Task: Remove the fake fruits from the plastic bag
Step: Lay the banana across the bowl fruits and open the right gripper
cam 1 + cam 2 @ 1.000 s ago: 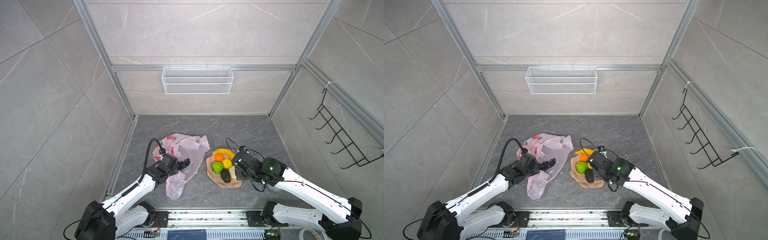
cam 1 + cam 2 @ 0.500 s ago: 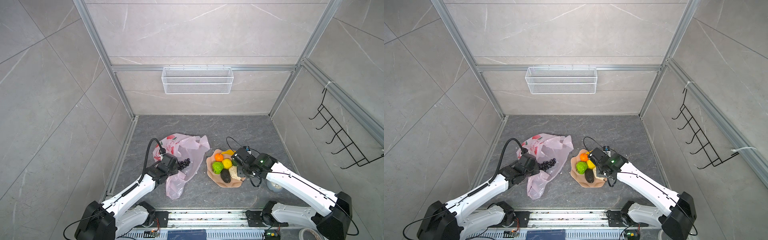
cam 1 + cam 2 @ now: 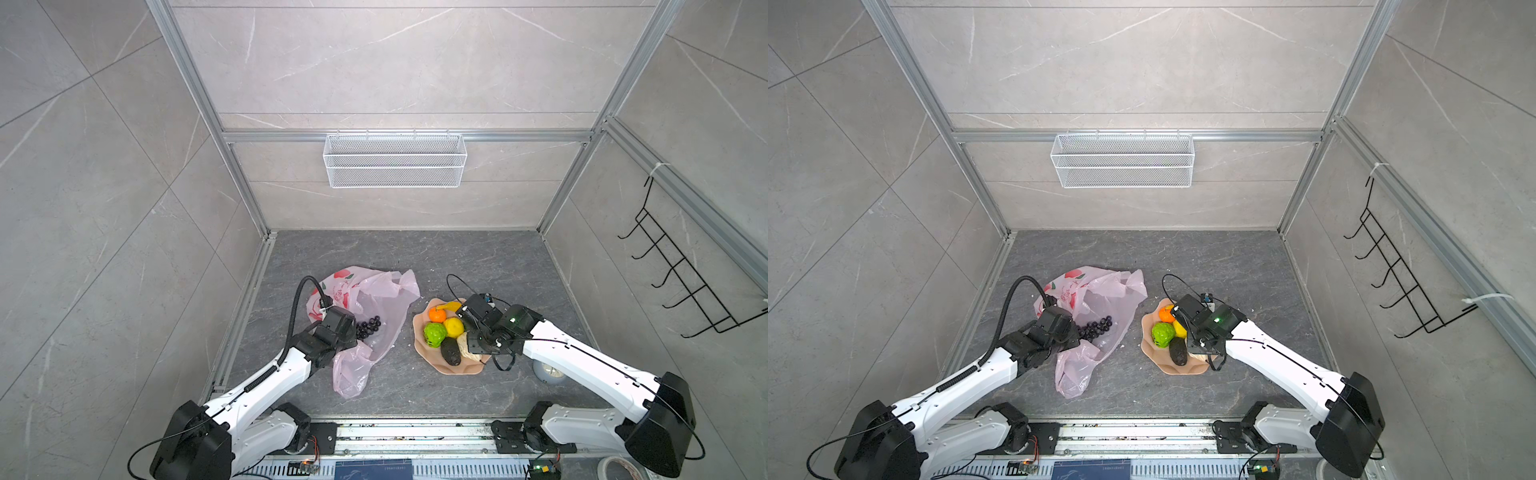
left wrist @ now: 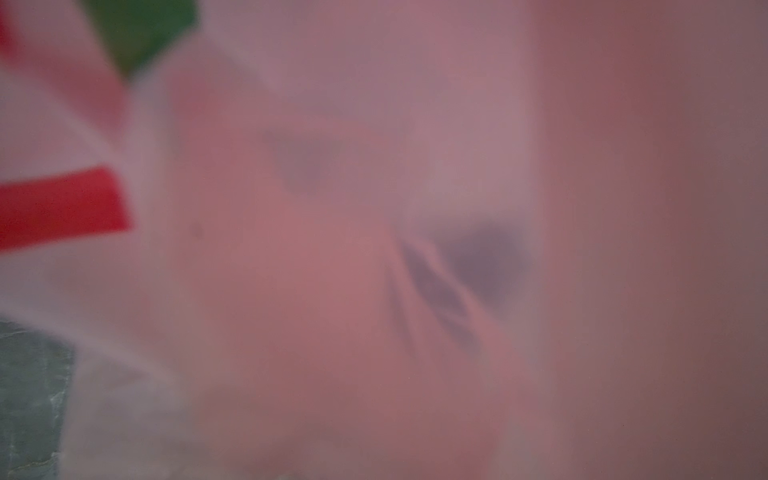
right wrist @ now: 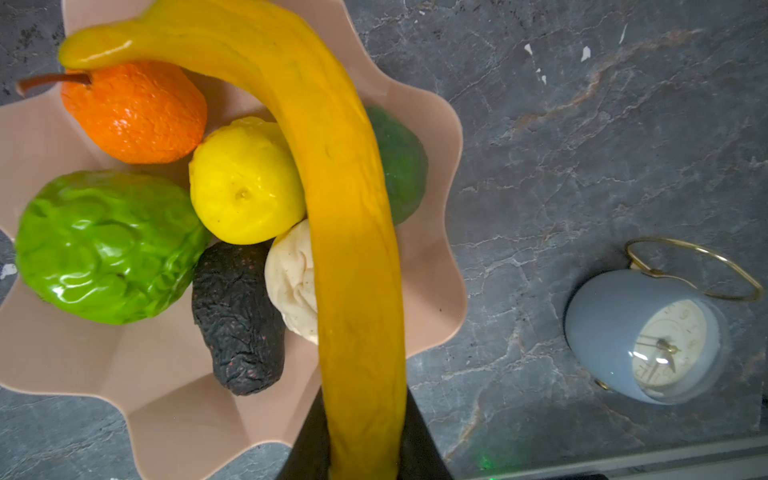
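the fake fruits (image 3: 452, 327) are nearly all out. in the right wrist view an orange (image 5: 137, 112), a lemon (image 5: 245, 187), a bumpy bright green fruit (image 5: 108, 245), a darker green one (image 5: 403, 166), a dark oval piece (image 5: 239, 320) and a cream lumpy piece (image 5: 291, 282) lie together on the peach scalloped plate (image 5: 166, 395). the plate sits on the counter (image 3: 457, 257) just beside the plastic bag (image 3: 386, 297). the banana (image 5: 345, 208) is pinched at one end by the right tool (image 5: 363, 451) and hangs lengthwise above the plate, its far tip over the orange. only the grape bunch (image 3: 369, 326) is left, lying in the bag's open mouth in both top views.

the left tool (image 3: 347, 332) sits at the bag's edge just beside the grapes. its jaws are pressed together but hidden under the wrist, and the left wrist view is only blurred pink film against the lens, so we cannot tell whether film is caught between them.

we judge the fruits light, hollow and fairly stiff, with glossy skins that could slip — the banana is best held across its narrow width, as it is now. the grapes look like a knobbly cluster, so we would close on the middle of the bunch, not on a single bead. the bag is thin, limp and clingy — it may lift with the grapes unless it is held down. a blue alarm clock (image 5: 644, 336) sits on the counter apart from the plate.
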Tool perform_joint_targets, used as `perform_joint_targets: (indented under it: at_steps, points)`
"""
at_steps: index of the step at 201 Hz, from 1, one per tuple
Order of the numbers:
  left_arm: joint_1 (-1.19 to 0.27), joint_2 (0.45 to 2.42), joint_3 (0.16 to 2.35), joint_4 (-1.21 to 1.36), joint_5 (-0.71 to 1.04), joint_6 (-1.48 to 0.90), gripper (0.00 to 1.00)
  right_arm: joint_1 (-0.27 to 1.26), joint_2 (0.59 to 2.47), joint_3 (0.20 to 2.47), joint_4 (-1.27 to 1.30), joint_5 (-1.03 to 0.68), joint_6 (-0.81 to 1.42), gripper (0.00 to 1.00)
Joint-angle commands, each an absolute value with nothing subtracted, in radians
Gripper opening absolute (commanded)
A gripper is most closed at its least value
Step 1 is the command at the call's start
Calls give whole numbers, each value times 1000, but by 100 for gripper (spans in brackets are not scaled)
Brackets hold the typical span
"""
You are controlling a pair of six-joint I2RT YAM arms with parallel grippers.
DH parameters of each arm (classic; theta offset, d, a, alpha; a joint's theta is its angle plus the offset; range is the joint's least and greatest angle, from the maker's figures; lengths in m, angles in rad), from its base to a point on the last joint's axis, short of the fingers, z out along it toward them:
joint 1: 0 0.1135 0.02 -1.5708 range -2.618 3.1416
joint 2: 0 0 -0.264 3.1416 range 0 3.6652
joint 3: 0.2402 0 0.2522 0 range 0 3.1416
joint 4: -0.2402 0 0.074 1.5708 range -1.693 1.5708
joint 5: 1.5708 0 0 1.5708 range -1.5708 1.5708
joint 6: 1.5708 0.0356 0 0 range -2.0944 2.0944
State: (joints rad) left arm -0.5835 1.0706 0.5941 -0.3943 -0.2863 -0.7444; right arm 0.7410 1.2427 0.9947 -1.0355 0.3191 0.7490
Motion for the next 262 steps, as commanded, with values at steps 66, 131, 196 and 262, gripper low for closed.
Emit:
perform_joint_targets:
  at_steps: [66, 131, 196, 262]
  points:
    - [-580, 1046, 593, -383, -294, -729, 6, 735, 1344, 1052, -1020, 381, 709, 18]
    - [-579, 1048, 592, -387, -299, -725, 6, 735, 1355, 1053, -1028, 405, 703, 37]
    - [-579, 1064, 590, -376, -296, -728, 6, 735, 1336, 1064, -1032, 397, 692, 45]
    - [-580, 1072, 600, -369, -295, -719, 6, 735, 1284, 1099, -1068, 433, 683, 57]
